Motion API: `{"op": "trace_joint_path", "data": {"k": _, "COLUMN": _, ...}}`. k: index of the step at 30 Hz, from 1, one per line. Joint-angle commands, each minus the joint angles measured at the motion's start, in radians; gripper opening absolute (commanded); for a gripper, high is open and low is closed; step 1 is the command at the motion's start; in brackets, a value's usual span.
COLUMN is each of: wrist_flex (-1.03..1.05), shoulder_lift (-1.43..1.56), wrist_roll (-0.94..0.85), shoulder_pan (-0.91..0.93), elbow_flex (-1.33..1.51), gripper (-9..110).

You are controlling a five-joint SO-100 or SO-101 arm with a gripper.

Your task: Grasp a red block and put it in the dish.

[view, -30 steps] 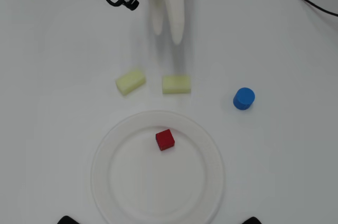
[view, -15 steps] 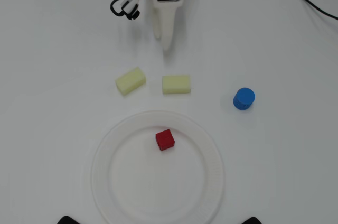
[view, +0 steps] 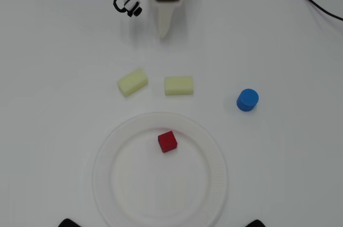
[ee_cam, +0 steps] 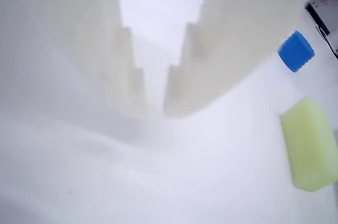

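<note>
The small bright-red cube [view: 167, 141] lies inside the large round white plastic plate with a ridged rim [view: 217, 171], on the flat floor of the plate, slightly above centre in the overhead view. Nothing touches the cube.

The white two-finger hand [view: 163, 33] sits at the top of the overhead view, well apart from the plate, tip pointing down toward the blocks. In the wrist view the hand [ee_cam: 153, 110] shows its two fingers pressed nearly together at the tips, with only a narrow slit between them and nothing gripped.

Two pale yellow rectangular blocks [view: 132, 82] [view: 179, 85] lie side by side on the white tabletop [view: 48, 77], between the hand and the plate. A blue cylinder [view: 247, 100] stands to their right, clear of the plate rim.
</note>
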Motion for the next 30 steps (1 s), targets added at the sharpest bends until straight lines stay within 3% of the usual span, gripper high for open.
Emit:
{"op": "trace_joint_path", "data": {"k": 1, "wrist_flex": 0.015, "shoulder_lift": 0.176, "wrist_roll": 0.014, "shoulder_pan": -0.038, "elbow_flex": 0.117, "gripper": 0}}
{"op": "trace_joint_path", "data": {"k": 11, "wrist_flex": 0.02, "shoulder_lift": 0.179, "wrist_roll": 0.034, "shoulder_pan": -0.173, "elbow_flex": 0.117, "gripper": 0}}
{"op": "trace_joint_path", "data": {"k": 30, "wrist_flex": 0.028, "shoulder_lift": 0.181, "wrist_roll": 0.072, "shoulder_pan": -0.176, "elbow_flex": 0.115, "gripper": 2}}
